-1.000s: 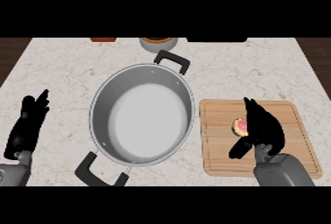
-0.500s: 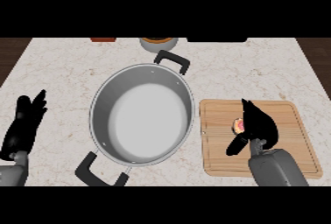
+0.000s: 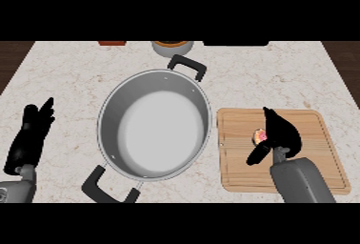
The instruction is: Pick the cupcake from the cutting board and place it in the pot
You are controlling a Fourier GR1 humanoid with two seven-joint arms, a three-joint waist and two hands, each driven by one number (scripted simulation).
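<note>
A small cupcake point(image 3: 259, 137) with pink topping sits on the wooden cutting board point(image 3: 239, 171) at the right. My right hand point(image 3: 283, 135) is over the board, its palm against the cupcake's right side and hiding most of it. Its fingers are straight and point away from me, and the thumb sticks out down-left below the cupcake. This hand is open and holds nothing. A large steel pot point(image 3: 155, 126) with two black handles stands in the middle of the counter, left of the board, with nothing in it. My left hand point(image 3: 32, 138) rests open at the far left, fingers up.
At the counter's back edge stand a small round container point(image 3: 172, 46), a brown object point(image 3: 112, 43) and a dark object point(image 3: 235, 43). The pot's black handles stick out at the upper right point(image 3: 188, 66) and lower left point(image 3: 105, 188).
My right hand has crept slightly forward against the cupcake, thumb rising a little. The left hand has barely shifted. The cupcake and the pot have not moved.
</note>
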